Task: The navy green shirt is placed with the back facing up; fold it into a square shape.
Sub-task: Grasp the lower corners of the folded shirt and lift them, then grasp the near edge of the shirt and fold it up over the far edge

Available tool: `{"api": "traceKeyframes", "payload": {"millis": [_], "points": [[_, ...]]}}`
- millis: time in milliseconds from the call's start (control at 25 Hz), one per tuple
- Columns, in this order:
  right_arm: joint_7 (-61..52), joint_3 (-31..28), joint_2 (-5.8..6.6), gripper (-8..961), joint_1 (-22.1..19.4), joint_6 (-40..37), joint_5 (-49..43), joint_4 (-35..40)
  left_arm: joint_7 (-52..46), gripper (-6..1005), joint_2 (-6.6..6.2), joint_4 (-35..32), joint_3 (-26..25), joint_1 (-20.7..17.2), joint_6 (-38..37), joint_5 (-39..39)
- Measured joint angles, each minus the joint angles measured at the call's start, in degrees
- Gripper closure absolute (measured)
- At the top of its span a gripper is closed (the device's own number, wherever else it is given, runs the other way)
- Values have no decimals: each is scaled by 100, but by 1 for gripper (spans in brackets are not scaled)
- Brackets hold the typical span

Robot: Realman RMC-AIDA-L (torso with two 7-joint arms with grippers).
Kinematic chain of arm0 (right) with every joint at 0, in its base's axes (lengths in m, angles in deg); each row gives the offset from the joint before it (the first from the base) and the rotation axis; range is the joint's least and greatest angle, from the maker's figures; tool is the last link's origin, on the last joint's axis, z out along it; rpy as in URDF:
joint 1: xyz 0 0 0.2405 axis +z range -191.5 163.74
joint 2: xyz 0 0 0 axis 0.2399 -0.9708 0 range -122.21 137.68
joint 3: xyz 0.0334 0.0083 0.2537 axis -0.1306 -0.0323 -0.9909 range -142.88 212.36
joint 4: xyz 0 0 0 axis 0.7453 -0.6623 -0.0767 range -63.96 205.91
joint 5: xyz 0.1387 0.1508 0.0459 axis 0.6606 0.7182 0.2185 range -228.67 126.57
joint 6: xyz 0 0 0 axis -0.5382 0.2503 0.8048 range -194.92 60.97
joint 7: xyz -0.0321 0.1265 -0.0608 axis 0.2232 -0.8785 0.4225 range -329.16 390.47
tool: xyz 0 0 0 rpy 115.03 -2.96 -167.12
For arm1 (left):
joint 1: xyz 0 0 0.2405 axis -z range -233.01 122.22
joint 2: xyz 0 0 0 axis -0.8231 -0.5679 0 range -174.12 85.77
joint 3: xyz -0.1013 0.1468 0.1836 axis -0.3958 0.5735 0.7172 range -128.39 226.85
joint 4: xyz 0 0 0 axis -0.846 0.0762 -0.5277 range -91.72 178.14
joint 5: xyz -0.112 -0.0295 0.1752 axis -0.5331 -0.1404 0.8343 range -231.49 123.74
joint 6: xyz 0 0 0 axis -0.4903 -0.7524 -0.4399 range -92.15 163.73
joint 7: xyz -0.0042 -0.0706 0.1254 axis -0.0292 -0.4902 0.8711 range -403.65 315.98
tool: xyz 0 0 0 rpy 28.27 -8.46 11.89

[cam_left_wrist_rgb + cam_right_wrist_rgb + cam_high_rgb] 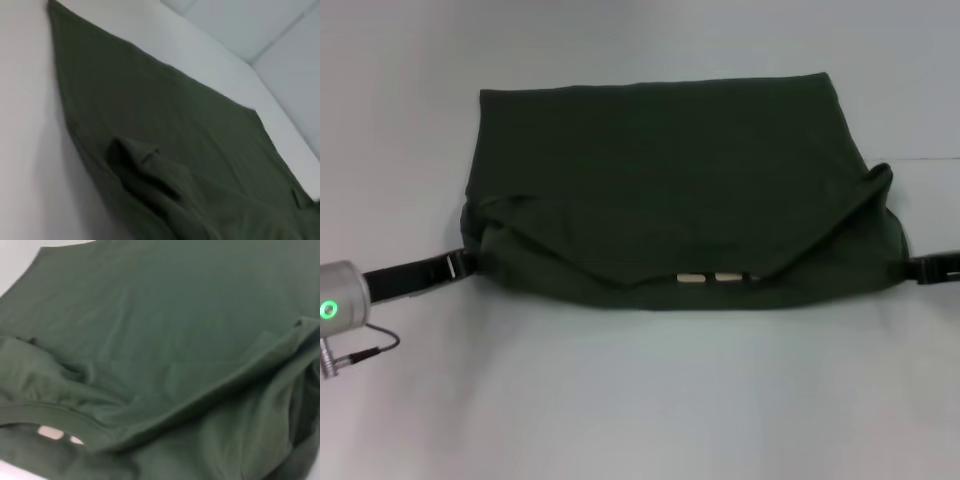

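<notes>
The navy green shirt lies spread on the white table, and its near part is doubled over in a sagging fold. A pale neck label shows at the near edge. My left gripper meets the shirt's left end, where the fabric bunches. My right gripper meets its right end. Both look shut on the cloth, with their fingertips hidden in it. The left wrist view shows the flat far part of the shirt and a rumpled fold. The right wrist view shows the shirt and its label.
My left arm's silver wrist, with a green light and a cable, reaches in from the near left. Bare white table surrounds the shirt on all sides. A table seam shows in the left wrist view.
</notes>
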Motion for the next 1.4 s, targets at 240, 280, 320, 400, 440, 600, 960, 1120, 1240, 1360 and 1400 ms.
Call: {"api": "traceKeyframes", "payload": {"millis": [240, 280, 320, 400, 440, 600, 960, 1120, 1240, 1360, 1400], "points": [[695, -280, -19, 914, -555, -1285, 387, 492, -377, 996, -96, -612, -116, -284, -1538, 652], [864, -357, -32, 915, -658, -1507, 450, 557, -391, 996, -130, -708, -203, -317, -1870, 785], [1057, -456, -52, 915, -785, -1768, 528, 649, -402, 996, -166, -782, -316, -334, -2149, 906], [1433, -630, -91, 915, -1018, -2237, 600, 797, -405, 996, -241, -902, -569, -356, -2747, 1193], [1579, -717, -105, 915, -1125, -2447, 613, 858, -397, 996, -270, -941, -659, -354, -2999, 1340], [2081, -1038, -90, 915, -1533, -3169, 605, 1000, -415, 996, -348, -1081, -766, -304, -3790, 1990], [2883, -2155, 92, 915, -1547, -4046, 678, 851, -550, 996, -556, -1172, -1629, -25, -4301, 2239], [2904, -2566, 175, 915, -1078, -3505, 829, 507, -707, 996, -672, -863, -2248, 191, -3494, 1753], [2847, -2587, 166, 915, -695, -2855, 953, 369, -680, 997, -676, -638, -2234, 357, -2916, 1434], [2773, -2580, 164, 916, -342, -2180, 1164, 132, -588, 997, -643, -417, -2229, 529, -2334, 1201], [2751, -2567, 166, 916, -226, -1935, 1225, 51, -565, 997, -636, -360, -2226, 566, -2175, 1154]]}}
